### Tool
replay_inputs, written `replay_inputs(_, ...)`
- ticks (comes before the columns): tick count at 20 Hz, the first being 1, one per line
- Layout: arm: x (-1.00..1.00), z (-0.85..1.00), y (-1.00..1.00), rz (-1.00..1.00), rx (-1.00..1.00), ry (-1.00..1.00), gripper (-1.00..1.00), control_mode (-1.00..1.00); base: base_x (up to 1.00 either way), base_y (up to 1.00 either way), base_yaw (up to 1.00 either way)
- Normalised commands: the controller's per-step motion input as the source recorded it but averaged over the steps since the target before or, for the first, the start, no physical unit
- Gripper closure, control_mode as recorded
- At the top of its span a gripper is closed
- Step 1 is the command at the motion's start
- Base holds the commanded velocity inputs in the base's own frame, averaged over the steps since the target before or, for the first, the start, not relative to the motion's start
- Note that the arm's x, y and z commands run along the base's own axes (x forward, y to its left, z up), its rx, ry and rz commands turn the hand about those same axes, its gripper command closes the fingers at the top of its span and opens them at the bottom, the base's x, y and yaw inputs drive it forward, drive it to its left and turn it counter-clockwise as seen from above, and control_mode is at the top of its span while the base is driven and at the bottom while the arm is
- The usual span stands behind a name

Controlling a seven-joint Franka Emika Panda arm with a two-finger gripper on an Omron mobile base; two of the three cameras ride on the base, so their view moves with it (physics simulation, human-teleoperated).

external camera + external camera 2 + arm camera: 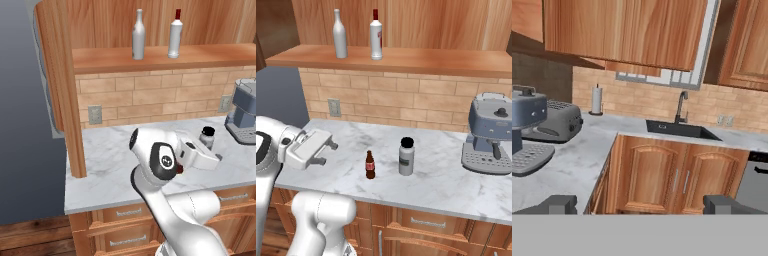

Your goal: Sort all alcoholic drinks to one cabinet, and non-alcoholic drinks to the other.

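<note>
Gripper [331,152] fingers wide apart and empty at left of the right base view, cola bottle [370,165] upright on the counter [456,190] at lower centre: likely light, rigid, smooth, tippy, so grab mid-body below the neck.

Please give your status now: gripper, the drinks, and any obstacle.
Gripper open, empty. Grey bottle and white bottle on cabinet shelf. Cola bottle on counter, beside black-capped bottle.
</note>
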Motion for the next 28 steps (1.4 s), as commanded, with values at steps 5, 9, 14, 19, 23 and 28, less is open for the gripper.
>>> replay_inputs(5, 0.09, -0.11, 0.15, -0.08, 0.00, 0.10, -1.00, -1.00, 0.00, 0.00, 0.00)
replay_inputs(9, 0.06, -0.09, 0.11, -0.07, 0.00, 0.10, -1.00, -1.00, 0.00, 0.00, 0.00)
replay_inputs(14, 0.13, -0.15, 0.00, -0.04, 0.00, 0.06, -1.00, -1.00, 0.00, 0.00, 0.00)
replay_inputs(19, 0.26, -0.25, 0.00, 0.00, 0.00, 0.01, -1.00, -1.00, 0.00, 0.00, 0.00)
replay_inputs(23, 0.22, -0.26, 0.00, 0.04, 0.04, 0.00, -1.00, -1.00, 0.00, 0.00, 0.00)
replay_inputs(28, 0.30, -0.24, 0.01, 0.11, 0.09, 0.00, -1.00, -1.00, 0.00, 0.00, 0.00)
